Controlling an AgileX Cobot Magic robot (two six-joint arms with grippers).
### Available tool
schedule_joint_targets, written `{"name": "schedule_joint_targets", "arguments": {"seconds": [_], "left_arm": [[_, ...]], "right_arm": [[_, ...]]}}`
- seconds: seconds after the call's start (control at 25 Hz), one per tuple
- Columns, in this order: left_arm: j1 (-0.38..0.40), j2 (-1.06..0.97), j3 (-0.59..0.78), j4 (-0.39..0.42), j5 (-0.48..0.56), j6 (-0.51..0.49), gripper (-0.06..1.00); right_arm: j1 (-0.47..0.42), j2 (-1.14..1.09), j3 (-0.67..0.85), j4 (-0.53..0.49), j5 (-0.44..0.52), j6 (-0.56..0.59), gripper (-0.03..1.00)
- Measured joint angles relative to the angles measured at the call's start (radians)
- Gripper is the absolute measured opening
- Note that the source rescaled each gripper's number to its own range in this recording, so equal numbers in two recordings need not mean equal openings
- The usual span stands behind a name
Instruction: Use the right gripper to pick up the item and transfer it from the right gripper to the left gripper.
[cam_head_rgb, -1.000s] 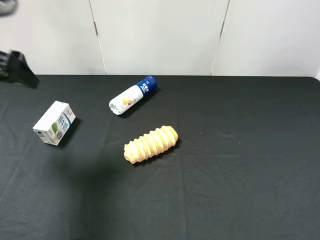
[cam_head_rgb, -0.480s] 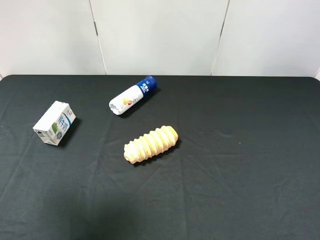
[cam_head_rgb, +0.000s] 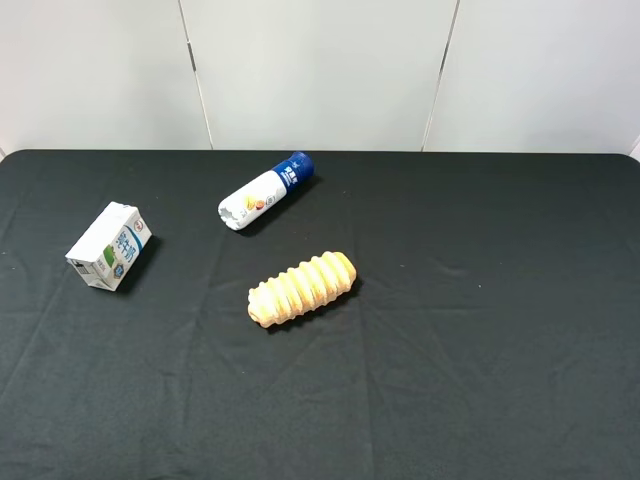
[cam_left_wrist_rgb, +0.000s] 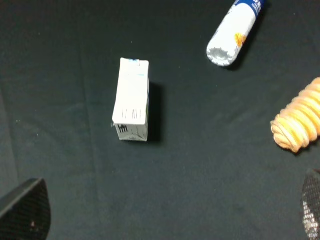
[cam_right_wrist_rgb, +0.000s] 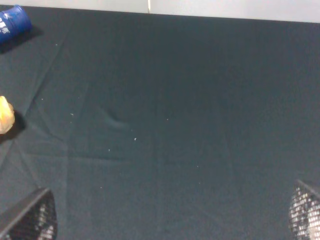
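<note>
On the black cloth-covered table (cam_head_rgb: 480, 380), the milk carton (cam_head_rgb: 108, 246) lies on its side at the far left, well apart from everything else. To its right, nearer the back wall, a white bottle (cam_head_rgb: 264, 191) with a blue cap lies tipped over, its cap pointing toward the wall. Just in front of the bottle, near the middle, rests a ridged orange-tan roll (cam_head_rgb: 301, 288). The right half of the table carries nothing but creases.

Neither arm shows in the high view. The left gripper (cam_left_wrist_rgb: 165, 212) hangs above the carton (cam_left_wrist_rgb: 131, 99), its fingers spread wide and holding nothing, with the bottle (cam_left_wrist_rgb: 236, 32) and roll (cam_left_wrist_rgb: 298, 124) at the frame's edge. The right gripper (cam_right_wrist_rgb: 172, 215) is likewise spread and empty over bare cloth.
</note>
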Motion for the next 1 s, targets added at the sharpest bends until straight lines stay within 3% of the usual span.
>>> {"name": "schedule_joint_targets", "arguments": {"seconds": [0.4,0.68,1.0], "left_arm": [[0.0,-0.397,0.234,0.001,0.019,-0.004,1.0],[0.0,-0.419,0.297,0.008,0.036,-0.018,0.97],[0.0,-0.419,0.3,0.076,0.035,-0.106,0.94]], "right_arm": [[0.0,0.0,0.0,0.0,0.0,0.001,0.99],[0.0,0.0,0.0,0.0,0.0,0.001,0.99],[0.0,0.0,0.0,0.0,0.0,0.001,0.99]]}}
